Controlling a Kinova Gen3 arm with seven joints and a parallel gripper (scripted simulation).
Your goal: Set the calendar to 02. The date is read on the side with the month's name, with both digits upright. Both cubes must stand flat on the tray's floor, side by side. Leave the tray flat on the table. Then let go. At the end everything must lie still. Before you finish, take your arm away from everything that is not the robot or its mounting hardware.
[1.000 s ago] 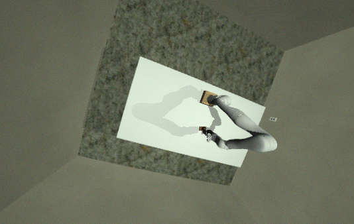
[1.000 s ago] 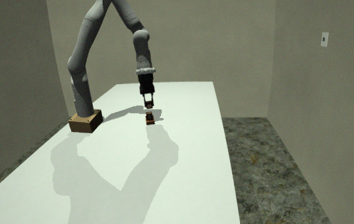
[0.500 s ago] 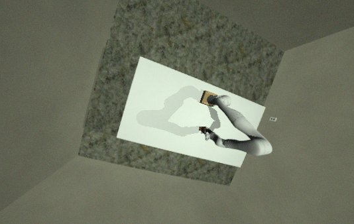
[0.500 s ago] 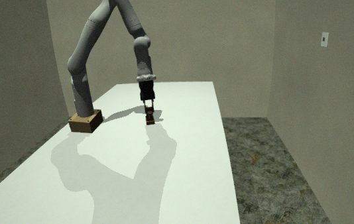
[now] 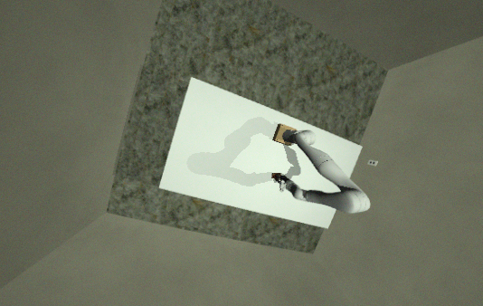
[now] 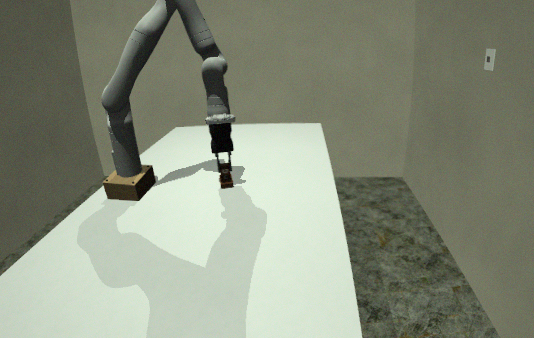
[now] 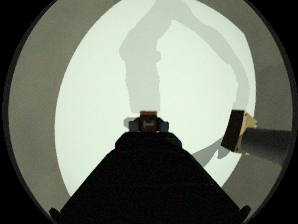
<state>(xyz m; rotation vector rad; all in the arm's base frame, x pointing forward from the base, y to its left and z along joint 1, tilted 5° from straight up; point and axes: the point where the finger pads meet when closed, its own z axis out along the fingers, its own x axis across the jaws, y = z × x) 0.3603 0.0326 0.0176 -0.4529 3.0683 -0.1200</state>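
The small brown calendar tray (image 5: 274, 175) (image 6: 226, 186) (image 7: 148, 113) stands on the white table, with its orange-brown edge showing. My gripper (image 5: 278, 176) (image 6: 224, 167) (image 7: 148, 122) points down over the tray and is shut on a dark brown cube (image 6: 225, 165) (image 7: 148, 121). A pale mark shows on the cube's face in the wrist view, but I cannot read it as a digit. The cube is low at the tray; whether it touches the tray's floor is hidden. Another dark shape is in the tray below it, too small to identify. The month's name cannot be read.
The arm's wooden base block (image 5: 282, 134) (image 6: 123, 190) (image 7: 232, 131) stands on the white table (image 5: 205, 118) (image 6: 297, 225) (image 7: 90, 110), off to the side of the tray. The arm arches high between the base and the tray. Its shadow lies across the table.
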